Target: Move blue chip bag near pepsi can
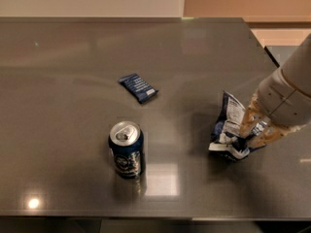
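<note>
The blue chip bag [227,131] is crumpled, with its white label facing up, and sits on the right part of the grey table [68,62]. My gripper [256,128] comes in from the right edge and is shut on the bag's right side, its tan fingers [248,116] pinching the foil. The pepsi can [126,149] stands upright at the front centre, with its silver top and pull-tab showing. It is about a can's height to the left of the bag, apart from it.
A small flat dark blue packet [138,87] lies behind the can, near the table's middle. The table's front edge runs close below the can. Its right edge lies just beyond my arm [286,91].
</note>
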